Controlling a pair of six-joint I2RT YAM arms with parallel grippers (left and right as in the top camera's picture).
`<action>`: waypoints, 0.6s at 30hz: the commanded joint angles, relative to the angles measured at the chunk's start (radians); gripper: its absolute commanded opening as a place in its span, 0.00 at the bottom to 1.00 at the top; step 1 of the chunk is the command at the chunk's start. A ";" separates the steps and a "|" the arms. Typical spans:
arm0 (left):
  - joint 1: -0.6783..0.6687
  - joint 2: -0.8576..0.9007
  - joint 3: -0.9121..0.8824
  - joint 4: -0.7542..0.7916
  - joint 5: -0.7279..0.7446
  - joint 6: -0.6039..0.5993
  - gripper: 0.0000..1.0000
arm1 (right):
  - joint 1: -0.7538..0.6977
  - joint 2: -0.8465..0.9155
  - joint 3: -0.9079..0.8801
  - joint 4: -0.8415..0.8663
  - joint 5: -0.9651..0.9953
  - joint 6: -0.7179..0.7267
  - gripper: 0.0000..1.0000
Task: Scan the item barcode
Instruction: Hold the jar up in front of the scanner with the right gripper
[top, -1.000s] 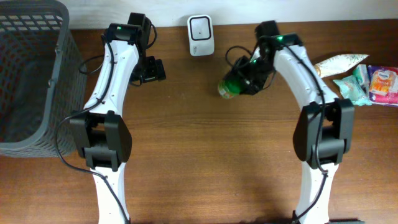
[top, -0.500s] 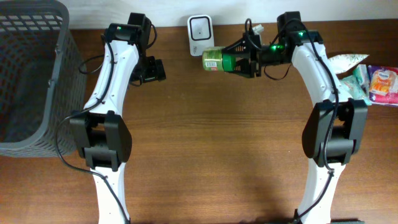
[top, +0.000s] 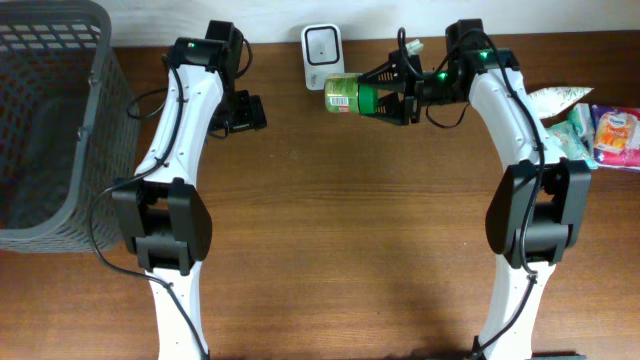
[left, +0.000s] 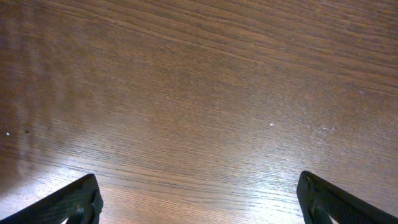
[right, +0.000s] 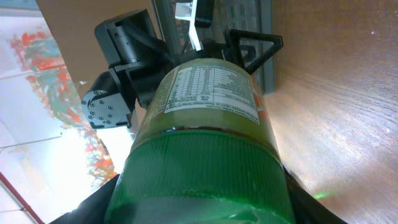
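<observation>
Right gripper (top: 386, 98) is now moving slowly, high at the back of the table (top: 330, 240). A second ago it was working lower and nearer the table's middle, so it has been swinging up and toward the back. Over the last half second it is shifting only a little, but the arm is still moving.

Jaws are clamping the green bottle (top: 350, 95) around its lid, standing partway apart to suit its width. The bottle is lying roughly level in the grip, with its label (right: 211, 93) end pointing left. The right wrist view is showing fine print on that label, but no barcode that I can make out.

The label end is now sitting just beside the white scanner (top: 323, 56), at its lower right corner in the overhead view. Whether the two are touching, I cannot tell.

Left gripper (top: 245, 112) is hovering with its jaws wide apart and nothing between them; its wrist view is showing only wood grain. It is staying well left of the scanner and is taking no part.

Further out, the grey basket (top: 50, 120) is standing at the far left and the snack packets (top: 575, 125) are lying at the far right.

Judgement: transport is looking finished and presentation is beginning. The bottle may need rolling in the grip until the barcode is facing the scanner window. The risk is showing the print panel instead of the code
</observation>
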 joint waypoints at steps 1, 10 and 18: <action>0.000 -0.002 -0.009 -0.001 -0.014 -0.010 0.99 | 0.005 -0.005 0.024 0.014 -0.058 -0.002 0.54; 0.000 -0.002 -0.009 -0.001 -0.014 -0.010 0.99 | 0.120 -0.005 0.024 0.161 0.629 0.005 0.52; -0.001 -0.002 -0.009 -0.001 -0.014 -0.010 0.99 | 0.158 -0.005 0.024 0.391 0.824 0.004 0.58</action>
